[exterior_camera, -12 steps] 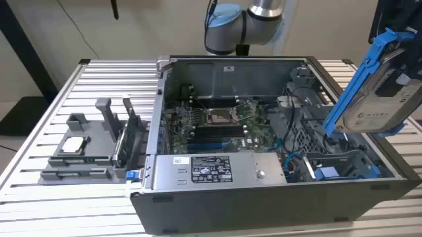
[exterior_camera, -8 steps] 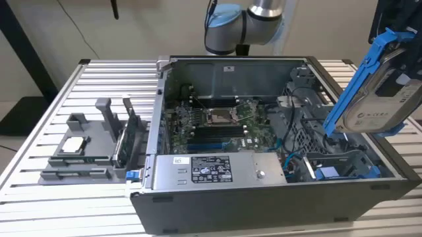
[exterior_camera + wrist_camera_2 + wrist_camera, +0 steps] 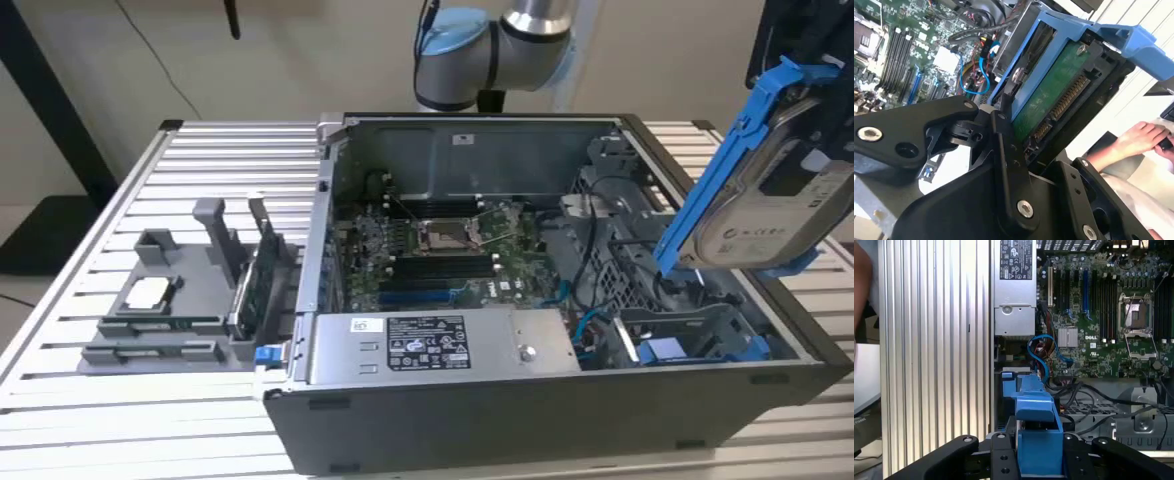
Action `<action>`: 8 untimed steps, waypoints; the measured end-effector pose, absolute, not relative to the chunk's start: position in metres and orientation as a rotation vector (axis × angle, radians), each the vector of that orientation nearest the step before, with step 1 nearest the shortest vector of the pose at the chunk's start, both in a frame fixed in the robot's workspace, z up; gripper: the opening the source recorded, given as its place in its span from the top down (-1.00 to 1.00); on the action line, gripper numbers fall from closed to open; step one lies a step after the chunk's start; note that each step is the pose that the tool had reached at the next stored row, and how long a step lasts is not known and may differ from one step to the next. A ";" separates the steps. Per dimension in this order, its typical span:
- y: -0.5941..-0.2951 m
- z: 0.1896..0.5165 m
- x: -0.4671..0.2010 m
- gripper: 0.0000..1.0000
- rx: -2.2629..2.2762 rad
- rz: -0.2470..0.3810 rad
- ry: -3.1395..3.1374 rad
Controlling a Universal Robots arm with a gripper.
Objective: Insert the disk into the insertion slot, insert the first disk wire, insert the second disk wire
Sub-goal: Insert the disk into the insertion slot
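**Disk held aloft, not yet in its slot**

The tool (image 3: 1036,447) is clenched on the flat silver-grey hard disk in its bright blue plastic frame (image 3: 767,215), high above the grey perforated drive bay (image 3: 701,320) at the open grey computer case's (image 3: 534,420) corner. By my judgement, insertion and both wires are left. The slatted metal desk (image 3: 134,420) stands before a beige wall (image 3: 294,60); a person's hand (image 3: 1141,137) is near.

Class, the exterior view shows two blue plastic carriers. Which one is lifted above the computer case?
The disk in its carrier at the exterior view's right, held by the gripper; the other blue carrier sits low inside the case.
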State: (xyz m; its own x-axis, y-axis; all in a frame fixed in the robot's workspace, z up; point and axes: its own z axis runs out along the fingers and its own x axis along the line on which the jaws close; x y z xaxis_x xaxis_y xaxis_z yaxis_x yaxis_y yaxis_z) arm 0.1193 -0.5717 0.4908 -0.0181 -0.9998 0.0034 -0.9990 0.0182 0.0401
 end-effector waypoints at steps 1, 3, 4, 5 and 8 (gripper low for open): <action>-0.572 0.491 0.119 0.35 2.179 -0.041 -2.220; -0.572 0.490 0.121 0.35 2.179 -0.041 -2.219; -0.572 0.490 0.122 0.35 2.179 -0.042 -2.219; -0.572 0.483 0.127 0.35 2.179 -0.043 -2.219; -0.574 0.478 0.129 0.35 2.179 -0.043 -2.219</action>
